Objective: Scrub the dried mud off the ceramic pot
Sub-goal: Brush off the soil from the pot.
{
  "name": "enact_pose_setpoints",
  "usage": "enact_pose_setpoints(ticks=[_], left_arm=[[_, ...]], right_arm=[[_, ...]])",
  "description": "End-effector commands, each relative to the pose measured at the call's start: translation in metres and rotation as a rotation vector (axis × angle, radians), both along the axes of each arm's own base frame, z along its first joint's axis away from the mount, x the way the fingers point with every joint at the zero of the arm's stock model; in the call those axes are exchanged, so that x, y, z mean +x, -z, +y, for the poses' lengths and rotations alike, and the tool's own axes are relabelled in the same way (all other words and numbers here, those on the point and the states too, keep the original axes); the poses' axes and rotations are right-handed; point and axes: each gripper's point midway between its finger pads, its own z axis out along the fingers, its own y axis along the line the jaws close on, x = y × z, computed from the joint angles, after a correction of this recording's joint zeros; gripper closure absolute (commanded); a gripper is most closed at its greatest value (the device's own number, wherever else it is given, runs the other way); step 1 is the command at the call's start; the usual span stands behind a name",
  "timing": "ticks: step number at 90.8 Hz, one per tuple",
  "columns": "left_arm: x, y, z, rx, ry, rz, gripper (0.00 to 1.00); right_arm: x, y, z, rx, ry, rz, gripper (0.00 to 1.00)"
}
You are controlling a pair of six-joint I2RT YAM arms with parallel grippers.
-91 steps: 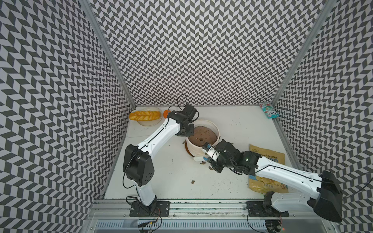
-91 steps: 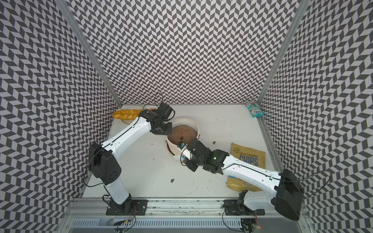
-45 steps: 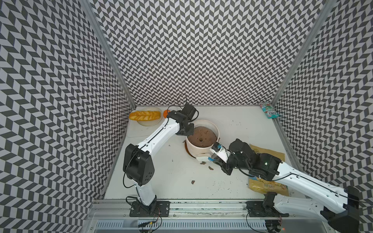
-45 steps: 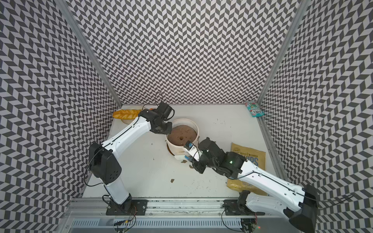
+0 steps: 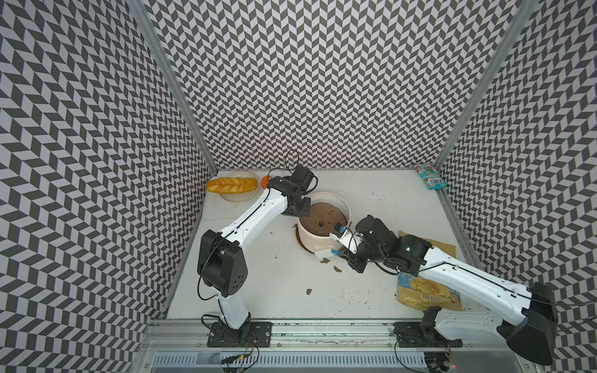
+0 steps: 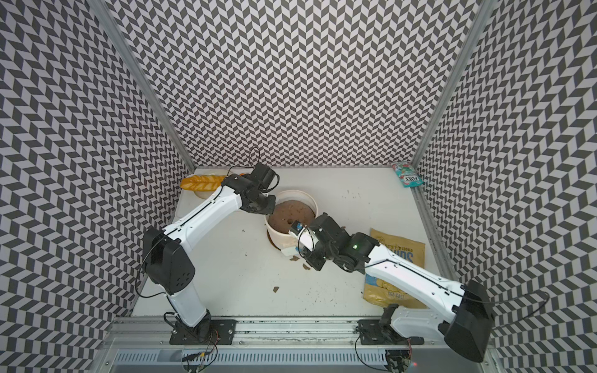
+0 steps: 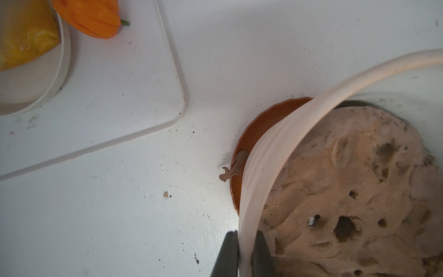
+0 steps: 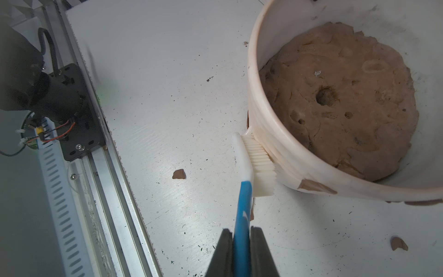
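The wide cream-white ribbed ceramic pot stands on the orange-brown round saucer near the middle of the white tabletop, a little toward the far side, between the two arms. We judge it heavy, since the brown soil mound fills it. We also judge it rigid but chip-prone. Its smooth wall looks slippery, so the thick rim is the place to take hold. The left gripper is clamped on the far-left rim, one finger outside the wall and one inside. The left arm rises from the near-left base, its forearm running far and right to the pot. The right arm lies low from the near-right base, its forearm stretching left toward the pot's near-right wall. The right gripper is clenched on the handle of the blue-handled white-bristled brush, a light, stiff tool. Its flexible bristles press against the ribbed wall. The tan-brown dried mud adheres as a thin patch on the outer wall just beside the bristles. We expect it to be brittle and to flake. Loose brown flakes lie on the tabletop nearby.
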Motion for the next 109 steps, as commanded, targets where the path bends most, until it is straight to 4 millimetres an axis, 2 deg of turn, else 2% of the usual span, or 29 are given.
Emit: enact_pose_setpoints(ticks=[1, 12, 33, 45, 62, 80, 92, 109], left_arm=[[0.0, 0.018, 0.004, 0.042, 0.041, 0.056, 0.94], [0.003, 0.018, 0.004, 0.051, 0.061, 0.055, 0.94], [0.011, 0.019, 0.003, 0.102, 0.156, 0.046, 0.95], [0.017, 0.016, -0.002, 0.106, 0.214, 0.03, 0.94], [0.031, 0.008, -0.02, 0.07, 0.36, -0.02, 0.93], [0.04, 0.0, -0.038, 0.044, 0.522, -0.064, 0.94], [0.04, -0.005, -0.047, 0.03, 0.613, -0.088, 0.94], [0.043, -0.016, -0.058, 0.004, 0.714, -0.152, 0.95]], right_arm=[[0.029, -0.004, -0.029, -0.028, 0.184, -0.084, 1.0], [0.015, -0.002, -0.029, -0.004, 0.14, -0.054, 1.0], [-0.031, -0.016, 0.001, 0.117, -0.127, -0.009, 1.0], [-0.04, -0.033, 0.01, 0.186, -0.182, -0.019, 1.0], [-0.05, -0.058, 0.023, 0.287, -0.261, -0.038, 1.0], [-0.035, -0.061, 0.027, 0.272, -0.231, -0.08, 1.0], [-0.017, -0.064, 0.032, 0.229, -0.197, -0.12, 1.0], [0.007, -0.056, 0.032, 0.127, -0.15, -0.132, 1.0]])
